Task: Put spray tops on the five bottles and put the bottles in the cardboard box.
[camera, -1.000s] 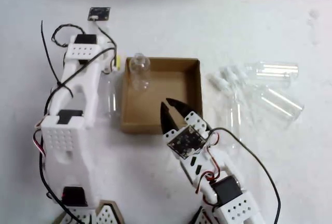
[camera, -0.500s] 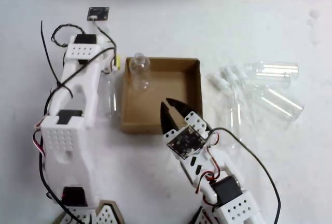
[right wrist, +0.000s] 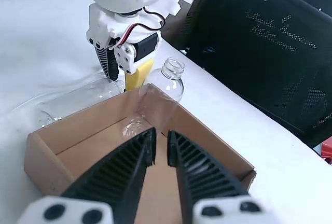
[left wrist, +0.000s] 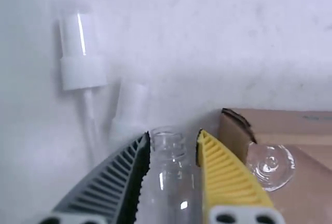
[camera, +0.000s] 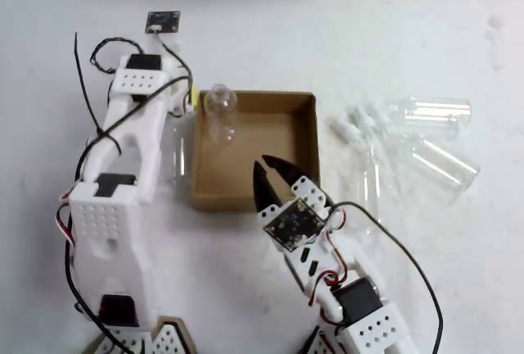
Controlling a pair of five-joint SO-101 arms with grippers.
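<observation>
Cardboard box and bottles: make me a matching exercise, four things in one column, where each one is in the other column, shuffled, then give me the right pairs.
Things
1. cardboard box
2. tilted bottle
3. bottle beside the box
4. loose spray tops

Places
A. neck between the left gripper's jaws
B. on the table between the box and the spare bottles
C. below the right gripper
D. propped in a corner of the box, neck above the rim

Pairs: 1-C, 2-D, 3-A, 4-B.
</observation>
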